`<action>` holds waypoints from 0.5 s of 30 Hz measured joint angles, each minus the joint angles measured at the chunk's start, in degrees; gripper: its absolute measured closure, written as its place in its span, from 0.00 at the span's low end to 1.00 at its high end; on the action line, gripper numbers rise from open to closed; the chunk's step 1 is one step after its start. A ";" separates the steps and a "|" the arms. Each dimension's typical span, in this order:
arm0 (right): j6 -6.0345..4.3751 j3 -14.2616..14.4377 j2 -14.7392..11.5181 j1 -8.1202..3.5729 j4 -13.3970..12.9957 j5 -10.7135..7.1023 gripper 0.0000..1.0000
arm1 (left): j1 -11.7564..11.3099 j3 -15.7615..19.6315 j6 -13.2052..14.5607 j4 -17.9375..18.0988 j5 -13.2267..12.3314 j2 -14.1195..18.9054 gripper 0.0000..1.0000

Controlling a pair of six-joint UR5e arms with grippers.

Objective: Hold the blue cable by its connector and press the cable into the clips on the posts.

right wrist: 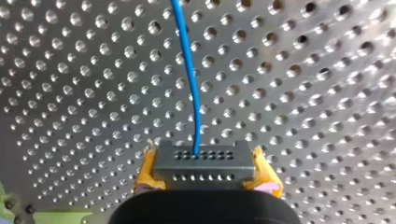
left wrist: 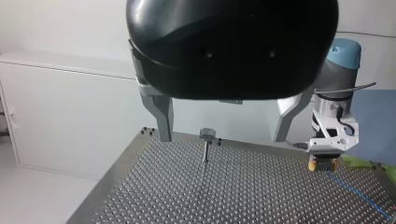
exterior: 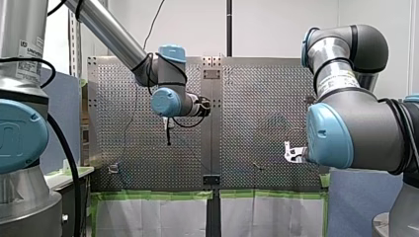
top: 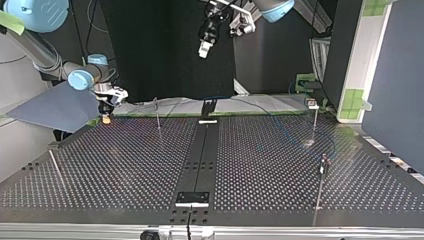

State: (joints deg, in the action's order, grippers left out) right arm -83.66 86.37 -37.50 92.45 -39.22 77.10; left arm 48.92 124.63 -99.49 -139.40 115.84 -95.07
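Note:
My right gripper (right wrist: 206, 173) has its yellow pads (right wrist: 147, 171) shut on a grey connector block (right wrist: 205, 158). The blue cable (right wrist: 191, 79) runs out of the block and away over the perforated table. At the top view's left, my right gripper (top: 106, 115) hangs just above the table's far edge. My left gripper (left wrist: 224, 135) is black with metal fingers (left wrist: 161, 119); it is open, empty and high above the table (top: 204, 49). Ahead of it stands a post with a clip (left wrist: 205, 140), with my right gripper (left wrist: 322, 163) and the cable (left wrist: 359, 198) beside it.
Thin posts stand on the perforated table (top: 125, 165): one at the far middle-left (top: 157, 114), two at the top view's right (top: 315, 117) (top: 322, 172), and a leaning one at the left (top: 56, 167). A dark rail (top: 200, 155) runs down the table's middle.

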 joint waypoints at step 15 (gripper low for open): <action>-1.16 4.85 -8.11 2.23 2.08 4.14 1.00 | 0.07 5.43 0.40 0.37 -2.39 4.74 0.01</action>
State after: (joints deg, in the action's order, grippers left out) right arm -84.81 91.22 -45.62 94.68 -37.13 81.24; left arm 48.99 130.07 -99.09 -139.03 113.45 -90.33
